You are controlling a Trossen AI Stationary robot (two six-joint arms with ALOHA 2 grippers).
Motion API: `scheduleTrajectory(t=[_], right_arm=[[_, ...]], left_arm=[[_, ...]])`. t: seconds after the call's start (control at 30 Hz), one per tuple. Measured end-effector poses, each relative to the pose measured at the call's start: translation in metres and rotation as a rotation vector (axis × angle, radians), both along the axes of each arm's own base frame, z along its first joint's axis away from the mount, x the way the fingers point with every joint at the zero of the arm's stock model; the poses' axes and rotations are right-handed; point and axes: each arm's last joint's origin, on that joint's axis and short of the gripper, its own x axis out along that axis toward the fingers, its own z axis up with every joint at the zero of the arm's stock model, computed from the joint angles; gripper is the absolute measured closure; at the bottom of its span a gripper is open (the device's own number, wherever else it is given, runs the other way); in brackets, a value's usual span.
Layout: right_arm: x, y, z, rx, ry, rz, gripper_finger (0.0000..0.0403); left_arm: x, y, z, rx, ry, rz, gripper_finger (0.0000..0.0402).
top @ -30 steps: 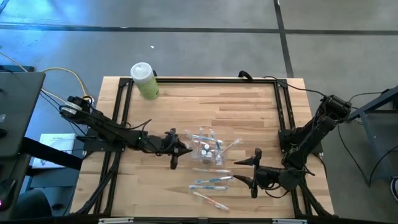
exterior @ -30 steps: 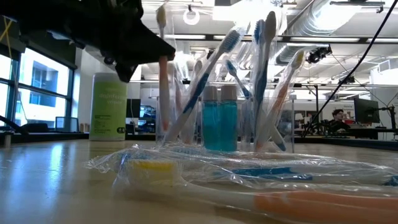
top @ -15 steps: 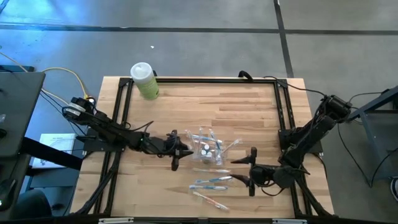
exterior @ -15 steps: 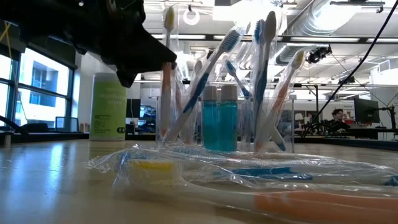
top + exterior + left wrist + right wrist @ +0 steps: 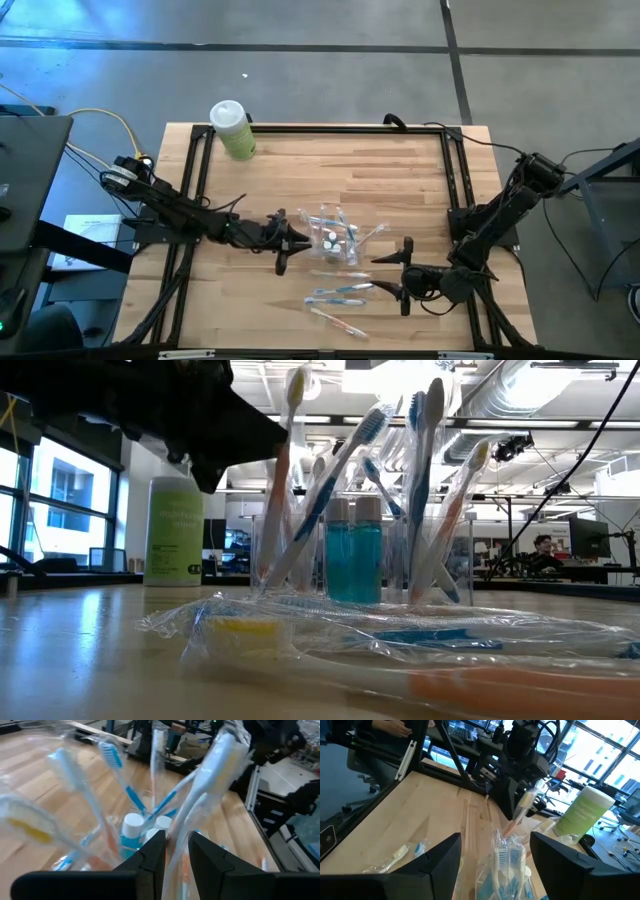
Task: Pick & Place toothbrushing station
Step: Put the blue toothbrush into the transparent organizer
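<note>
My left gripper (image 5: 290, 243) sits at the holder's (image 5: 332, 240) left side, near the middle of the tabletop (image 5: 300, 175); my right gripper (image 5: 403, 275) waits toward the right edge, jaws wide apart with nothing between them. From above, about four wrapped brushes (image 5: 338, 294) lie flat closer to the front edge, long axes running roughly left to right, nearer my right gripper than my left; the green bottle (image 5: 232, 130) stands at the far left corner. In the low view the left gripper (image 5: 225, 440) hangs beside the top of an orange brush (image 5: 281, 470) that leans in the holder (image 5: 350, 550) with blue tubes (image 5: 352, 555) among the other upright brushes, and a wrapped brush (image 5: 400, 660) lies in front. I cannot tell whether I am touching the orange brush. Through my left wrist, the fingers (image 5: 152, 855) stand slightly apart, with a wrapped handle (image 5: 220, 767) passing just beyond the gap, apparently not pinched; the white caps (image 5: 134, 824) lie straight ahead. Through my right wrist, the holder's brushes (image 5: 507, 855) stand ahead and one wrapped brush (image 5: 400, 855) lies off to the side. The flat brushes look like the right arm's pick: its jaws should straddle across the handle's long axis.
</note>
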Motion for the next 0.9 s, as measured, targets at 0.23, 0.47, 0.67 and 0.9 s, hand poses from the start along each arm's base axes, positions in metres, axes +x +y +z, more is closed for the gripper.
scheduleTrajectory(t=[0.23,0.47,0.67,0.9], right_arm=[[0.0,0.0,0.0,-0.001,0.001,0.0,0.0174],[0.0,0.0,-0.001,-0.006,0.005,0.0,0.0174],[0.0,0.0,-0.001,-0.009,0.008,0.0,0.0174],[0.0,0.0,-0.001,-0.011,0.011,0.0,0.0174]], left_arm=[[0.0,0.003,0.001,0.006,0.002,0.034,0.032],[0.003,0.014,-0.001,-0.068,0.021,0.024,0.032],[0.0,0.008,-0.008,-0.058,0.092,0.012,0.032],[-0.005,0.008,0.007,-0.056,0.039,0.002,0.032]])
